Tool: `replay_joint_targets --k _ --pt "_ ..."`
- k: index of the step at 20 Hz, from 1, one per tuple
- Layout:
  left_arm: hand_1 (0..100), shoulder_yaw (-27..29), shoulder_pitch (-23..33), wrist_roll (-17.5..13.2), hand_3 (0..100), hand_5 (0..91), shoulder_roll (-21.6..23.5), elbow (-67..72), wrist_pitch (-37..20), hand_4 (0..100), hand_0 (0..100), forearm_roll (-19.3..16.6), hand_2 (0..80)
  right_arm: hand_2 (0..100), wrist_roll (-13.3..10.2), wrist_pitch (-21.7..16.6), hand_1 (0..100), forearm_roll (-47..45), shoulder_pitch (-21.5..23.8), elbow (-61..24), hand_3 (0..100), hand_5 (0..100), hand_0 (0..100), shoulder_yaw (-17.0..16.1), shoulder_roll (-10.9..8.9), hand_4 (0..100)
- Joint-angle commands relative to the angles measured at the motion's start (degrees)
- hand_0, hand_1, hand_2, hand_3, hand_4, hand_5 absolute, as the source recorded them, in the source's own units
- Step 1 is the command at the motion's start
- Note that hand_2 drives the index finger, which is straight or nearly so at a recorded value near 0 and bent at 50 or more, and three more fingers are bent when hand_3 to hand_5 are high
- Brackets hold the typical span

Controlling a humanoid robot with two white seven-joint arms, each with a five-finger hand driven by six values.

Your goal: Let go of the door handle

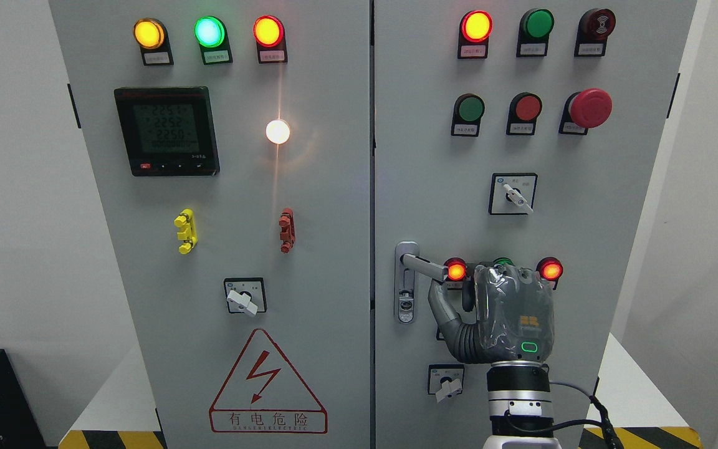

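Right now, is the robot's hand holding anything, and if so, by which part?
The right hand is at the free end of the door handle, which is swung out sideways from its plate. The hand's back faces the camera, so whether its fingers actually close on the handle cannot be told.

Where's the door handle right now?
In the head view, the door handle is on the right door's left edge, swung out sideways toward the right hand, below the rotary switch.

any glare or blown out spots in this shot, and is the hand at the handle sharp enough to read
Head view: the white lamp on the left door is blown out, throwing a vertical streak of glare; the lit red and amber lamps bloom too. The right hand by the door handle is sharp, its plastic wrap glinting.
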Motion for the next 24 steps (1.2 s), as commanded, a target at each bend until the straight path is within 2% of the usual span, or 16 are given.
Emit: replay_joint_targets --k 1,6,13,15,17,19,24 --pt "56 0.0 -1.6 0.0 0 0.0 0.0 1.7 0.0 0 12 0.0 0.0 94 -0.1 -0.2 35 0.0 0.6 -0.3 100 100 56 0.1 0.07 99" --pt "56 0.0 -1.5 0.0 0 0.0 0.0 1.7 0.0 0 12 0.1 0.0 94 -0.1 -0.4 35 0.0 0.8 -0.6 100 100 57 0.2 -0.02 98" --pt "56 0.0 -1.5 0.0 0 0.0 0.0 1.7 0.0 0 12 0.0 0.0 89 -0.3 -1.6 34 0.0 3.5 -2.6 100 100 55 0.2 -0.28 96" --pt "56 0.0 -1.6 0.0 0 0.0 0.0 1.7 0.0 0 12 0.1 0.0 84 -0.3 -3.7 34 0.0 4.6 -4.1 100 99 54 -0.1 -0.28 95" --pt "56 0.0 -1.6 0.0 0 0.0 0.0 1.7 0.0 0 12 0.0 0.0 77 -0.3 -5.4 33 -0.1 6.1 -5.7 97 94 52 -1.2 -0.46 92" --pt "56 0.0 -1.6 0.0 0 0.0 0.0 1.7 0.0 0 12 0.0 0.0 71 -0.3 -9.4 31 -0.1 8.6 -7.2 89 83 50 -3.1 -0.28 85" --pt "56 0.0 -1.5 0.0 0 0.0 0.0 1.7 0.0 0 12 0.0 0.0 55 -2.3 -21.6 29 -1.4 13.0 -8.3 73 67 48 -12.4 0.07 72"
